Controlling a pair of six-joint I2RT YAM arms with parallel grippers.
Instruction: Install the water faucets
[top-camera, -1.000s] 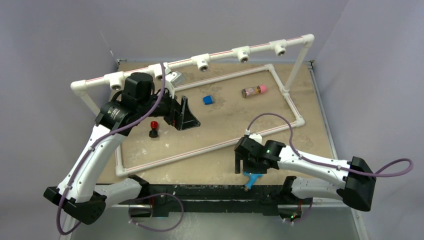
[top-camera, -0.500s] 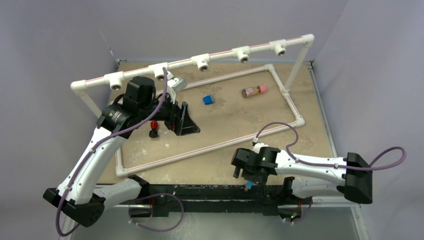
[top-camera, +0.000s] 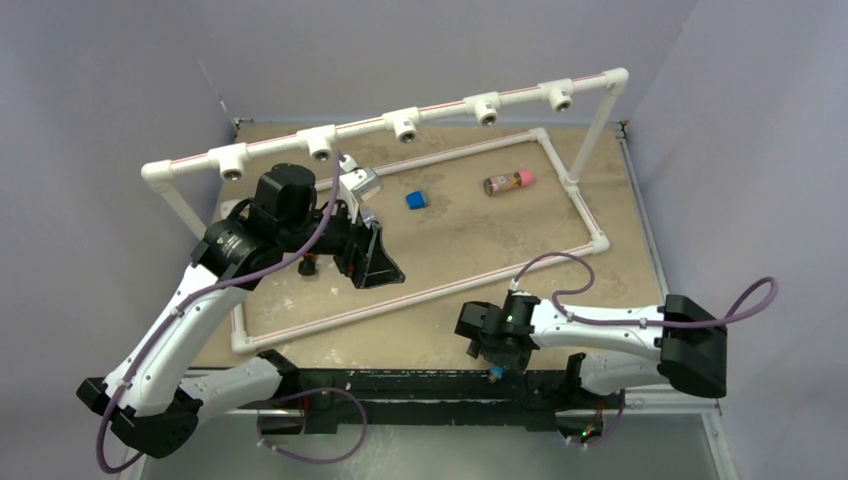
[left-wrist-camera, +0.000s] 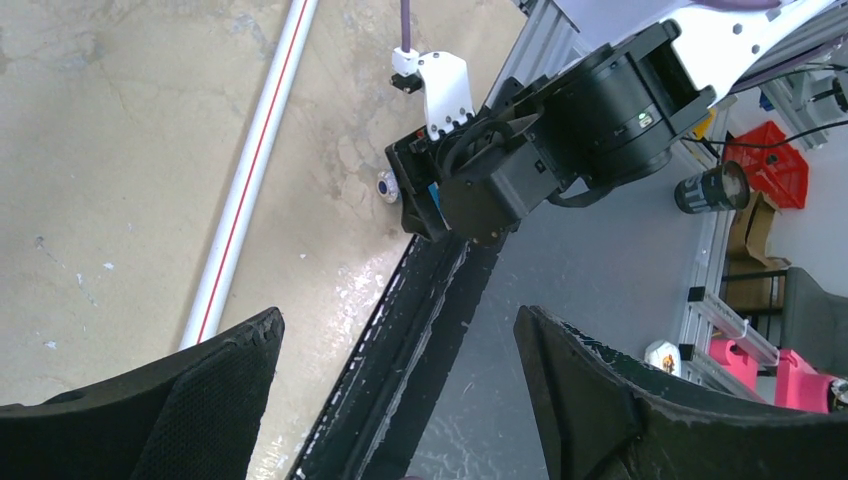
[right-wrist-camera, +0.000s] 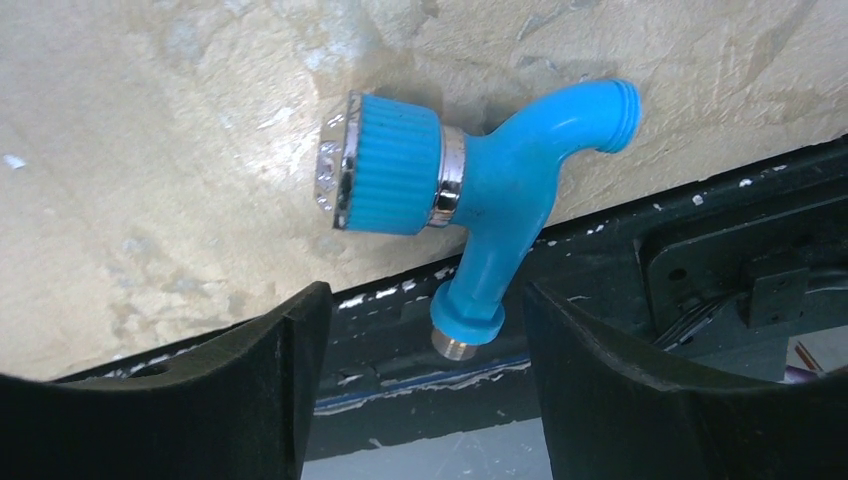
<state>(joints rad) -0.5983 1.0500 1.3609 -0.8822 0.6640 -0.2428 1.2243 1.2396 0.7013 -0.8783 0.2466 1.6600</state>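
A light-blue water faucet (right-wrist-camera: 480, 200) with a ribbed knob and a bent spout lies on the table's near edge, its threaded end over the black rail. My right gripper (right-wrist-camera: 422, 300) is open, with one finger on each side of that threaded end and not touching it. In the top view the right gripper (top-camera: 490, 345) covers the faucet, and only the faucet's tip (top-camera: 494, 374) shows. My left gripper (top-camera: 375, 262) is open and empty above the table's left middle. It also shows in the left wrist view (left-wrist-camera: 398, 314).
A white pipe rail (top-camera: 405, 125) with several open tee sockets runs across the back, above a pipe frame (top-camera: 440, 290) lying on the table. A dark-blue cube (top-camera: 416, 199) and a brown cylinder with a pink cap (top-camera: 508, 182) lie inside the frame.
My right gripper has moved slightly toward the near edge, down over the faucet. My left arm has come a little nearer, now hiding most of the top of the small red-topped piece.
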